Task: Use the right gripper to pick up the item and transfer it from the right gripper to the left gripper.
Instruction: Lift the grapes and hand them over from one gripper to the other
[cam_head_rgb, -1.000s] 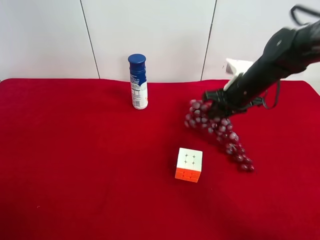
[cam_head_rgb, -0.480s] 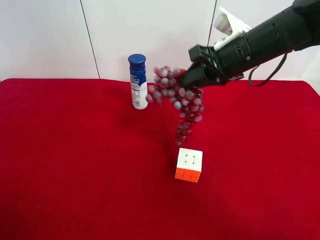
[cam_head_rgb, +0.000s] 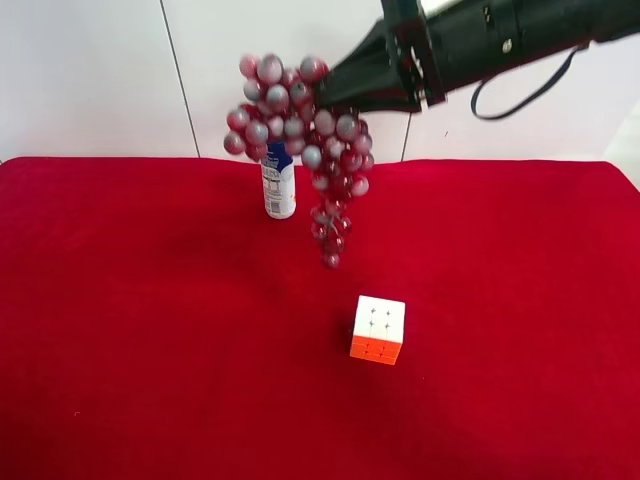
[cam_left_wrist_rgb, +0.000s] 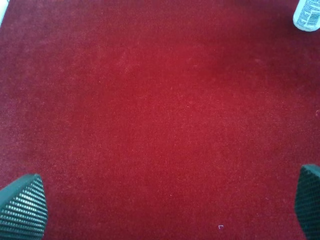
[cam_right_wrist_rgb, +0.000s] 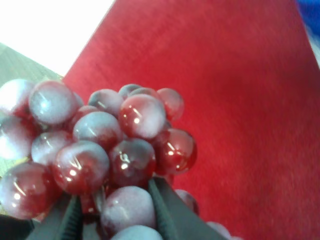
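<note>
Red cloth (cam_head_rgb: 150, 350) below; right hand (cam_head_rgb: 328, 96) grips grapes (cam_head_rgb: 300, 130) aloft.

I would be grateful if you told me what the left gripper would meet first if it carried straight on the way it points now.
Probably the bare red cloth: the left gripper, fingers open, faces only cloth in its wrist view. The white bottle sits at the view's edge, off that line.

The long bunch of frosty red-purple grapes (cam_head_rgb: 292, 125) is gripped by the right claw (cam_head_rgb: 330, 95) and hung in mid-air; the left claw (cam_left_wrist_rgb: 165, 205) is spread wide.
</note>
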